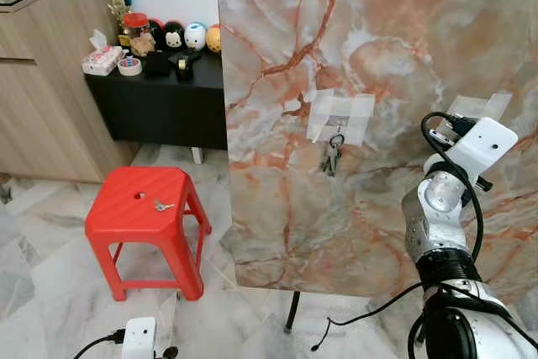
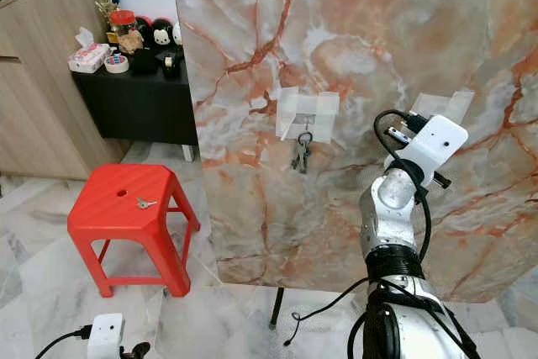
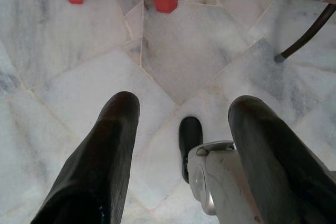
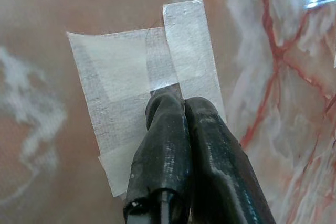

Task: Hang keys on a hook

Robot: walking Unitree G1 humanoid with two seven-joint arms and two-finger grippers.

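Metal keys (image 1: pixel 333 155) hanging from small hook (image 1: pixel 336 129) under translucent tape patch (image 1: pixel 340 118) on upright veined marble-pattern tabletop (image 1: pixel 277 56). Right gripper (image 4: pixel 181 106) pressed closed against second tape patch (image 4: pixel 121 82). Left gripper (image 3: pixel 181 145) spread wide above pale marble floor (image 3: pixel 73 40). Single key (image 1: pixel 162 205) on glossy red plastic stool (image 1: pixel 126 208).

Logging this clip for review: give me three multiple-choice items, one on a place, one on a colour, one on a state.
1. Where does the bunch of keys hang?
A. on a hook taped to the marble board
B. on the stool
C. on the black cabinet

2. What colour is the stool?
A. blue
B. red
C. white

3. How are the right hand fingers?
A. wide apart
B. gripping keys
C. pressed together, holding nothing

Answers: 1 A, the keys dangle under the tape patch. 2 B, the plastic is red. 3 C, the right wrist view shows the fingers touching.
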